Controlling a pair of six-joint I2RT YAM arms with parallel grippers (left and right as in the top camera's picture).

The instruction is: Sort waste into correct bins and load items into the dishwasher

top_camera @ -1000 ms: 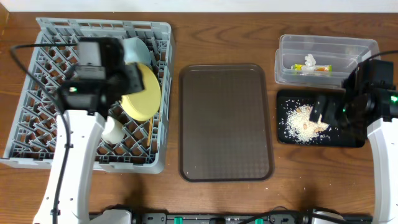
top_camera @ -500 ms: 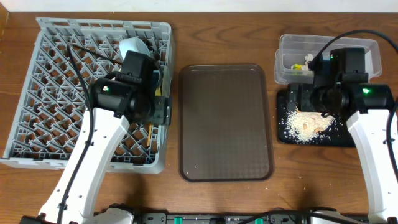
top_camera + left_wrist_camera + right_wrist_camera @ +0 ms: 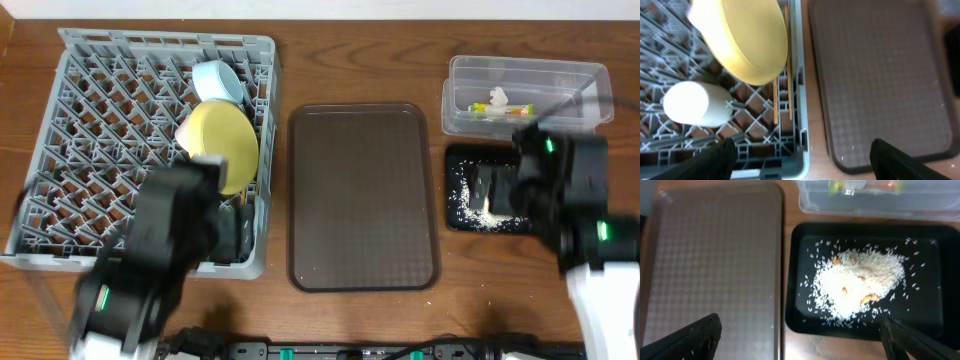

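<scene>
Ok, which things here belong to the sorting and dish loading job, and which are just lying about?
Job: dish rack, yellow plate, blue bowl, white cup, chopsticks, clear tub, wrapper, tissue, black tray, rice.
Lying about: brown tray.

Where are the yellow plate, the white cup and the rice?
yellow plate (image 3: 747, 42): left wrist view, middle of its face.
white cup (image 3: 692, 104): left wrist view, its middle.
rice (image 3: 860, 282): right wrist view, centre of the heap.

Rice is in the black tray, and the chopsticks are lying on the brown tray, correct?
Not quite. The rice is in the black tray, but the chopsticks are in the grey rack, beside the yellow plate. The left wrist view shows this.
</scene>
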